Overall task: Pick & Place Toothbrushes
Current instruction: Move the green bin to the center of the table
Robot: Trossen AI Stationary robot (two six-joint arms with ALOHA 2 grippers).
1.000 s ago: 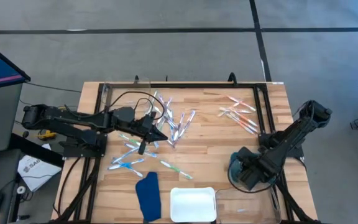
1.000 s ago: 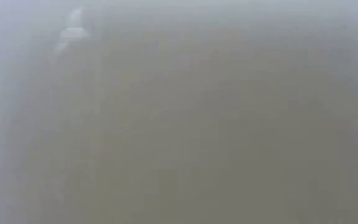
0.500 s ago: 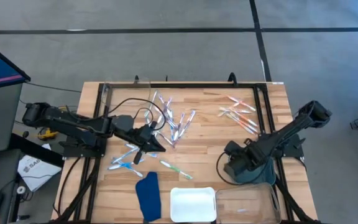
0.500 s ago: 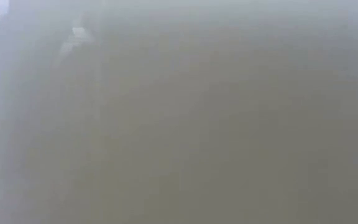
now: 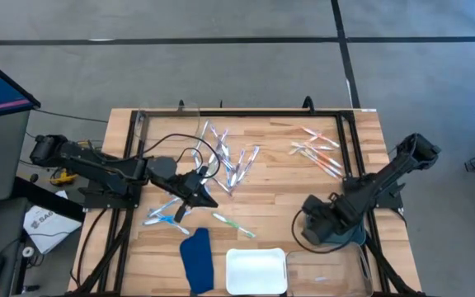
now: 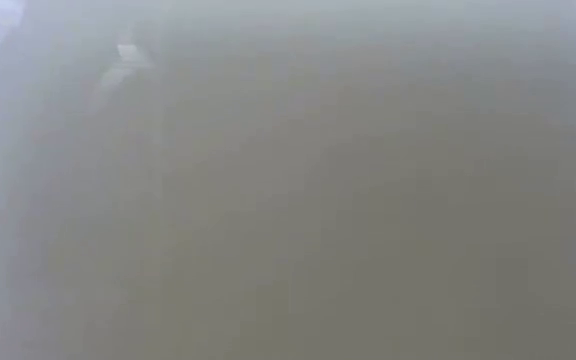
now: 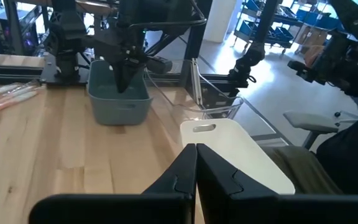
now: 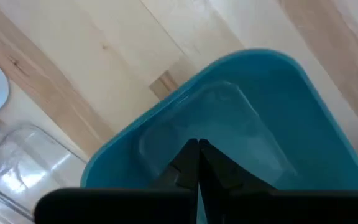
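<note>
With the right gripper [image 8: 197, 144] pressed together inside the blue plastic bin [image 8: 241, 124], the bin could be knocked, while the left gripper [image 7: 196, 148], likewise pressed together above the scattered thin plastic toothbrushes [image 5: 229, 161], may miss them.

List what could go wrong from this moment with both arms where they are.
1. The left gripper hovers well above scattered toothbrushes with its fingers shut; coming down like that could likely push some aside instead of picking one.
2. The right gripper hangs inside the blue bin, shut; a sideways pull might drag or tip it.
3. The clear tray lies close beside that bin and could get knocked.
</note>
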